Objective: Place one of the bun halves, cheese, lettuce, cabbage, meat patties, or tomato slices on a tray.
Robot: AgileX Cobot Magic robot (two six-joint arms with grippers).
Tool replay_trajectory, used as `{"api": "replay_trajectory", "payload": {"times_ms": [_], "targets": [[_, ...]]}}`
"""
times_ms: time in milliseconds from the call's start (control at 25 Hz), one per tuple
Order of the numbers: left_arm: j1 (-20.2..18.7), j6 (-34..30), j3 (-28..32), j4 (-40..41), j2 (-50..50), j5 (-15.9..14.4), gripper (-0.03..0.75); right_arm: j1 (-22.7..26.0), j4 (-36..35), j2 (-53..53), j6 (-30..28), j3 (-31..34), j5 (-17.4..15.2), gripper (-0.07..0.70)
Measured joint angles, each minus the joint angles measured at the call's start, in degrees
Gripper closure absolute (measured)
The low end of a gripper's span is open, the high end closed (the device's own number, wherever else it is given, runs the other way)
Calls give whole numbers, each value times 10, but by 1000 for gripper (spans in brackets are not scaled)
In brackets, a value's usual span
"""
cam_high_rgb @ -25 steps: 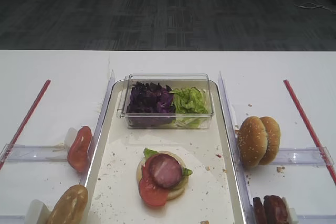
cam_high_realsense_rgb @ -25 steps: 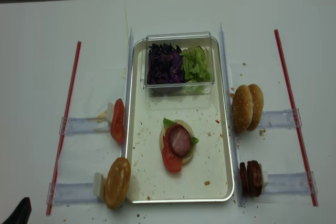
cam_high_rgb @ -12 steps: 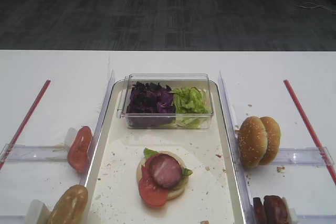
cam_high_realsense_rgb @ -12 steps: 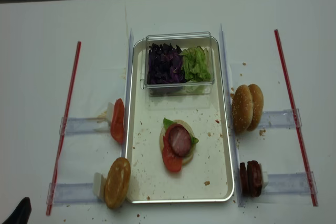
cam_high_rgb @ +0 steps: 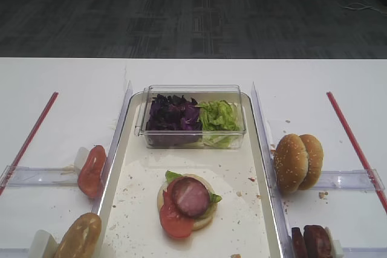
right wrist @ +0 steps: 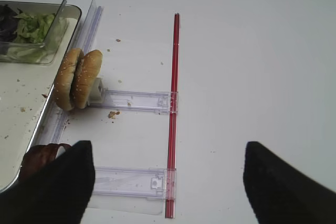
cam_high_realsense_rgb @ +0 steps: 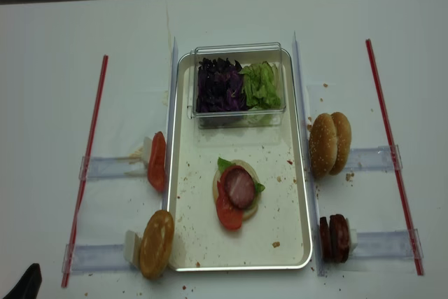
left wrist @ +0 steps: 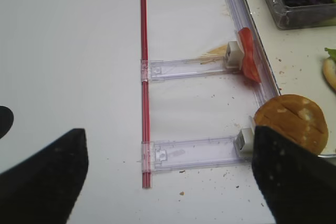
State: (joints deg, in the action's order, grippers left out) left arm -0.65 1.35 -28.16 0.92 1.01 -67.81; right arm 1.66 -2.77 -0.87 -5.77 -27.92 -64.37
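1. Two grippers show in their own wrist views: the right gripper (right wrist: 168, 182) has its dark fingers (right wrist: 58, 187) spread wide with nothing between them, above the bare white table (cam_high_realsense_rgb: 42, 33).
2. The left gripper (left wrist: 168, 177) likewise stands wide apart and empty; a dark tip of it shows at the bottom left corner of the realsense view.
3. Just ahead of the right gripper, two sesame bun halves (right wrist: 77, 78) stand on edge in a clear rack, beside the tray's right rim; the spare meat patties (cam_high_realsense_rgb: 334, 238) stand in the nearer rack.
4. Ahead of the left gripper, a tomato slice (left wrist: 248, 61) and a flat bun half (left wrist: 292, 123) stand in racks against the tray's left rim.
5. The tray (cam_high_realsense_rgb: 287, 243) lies in the middle, crumb-speckled.
6. On it lies a stack (cam_high_realsense_rgb: 236, 192): pale bun base, lettuce, tomato, and a patty on top.
7. A clear box (cam_high_realsense_rgb: 238, 50) at the tray's far end holds cabbage (cam_high_realsense_rgb: 218, 85) on the left and lettuce (cam_high_realsense_rgb: 261, 84) on the right.
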Motion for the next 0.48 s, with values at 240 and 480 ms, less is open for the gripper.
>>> {"api": "replay_trajectory", "payload": {"times_ms": [240,480], "targets": [[0,0,0,0,0,0,99,0,0,0,0,0,0,20],[0,0,0,0,0,0,99,0,0,0,0,0,0,20]]}}
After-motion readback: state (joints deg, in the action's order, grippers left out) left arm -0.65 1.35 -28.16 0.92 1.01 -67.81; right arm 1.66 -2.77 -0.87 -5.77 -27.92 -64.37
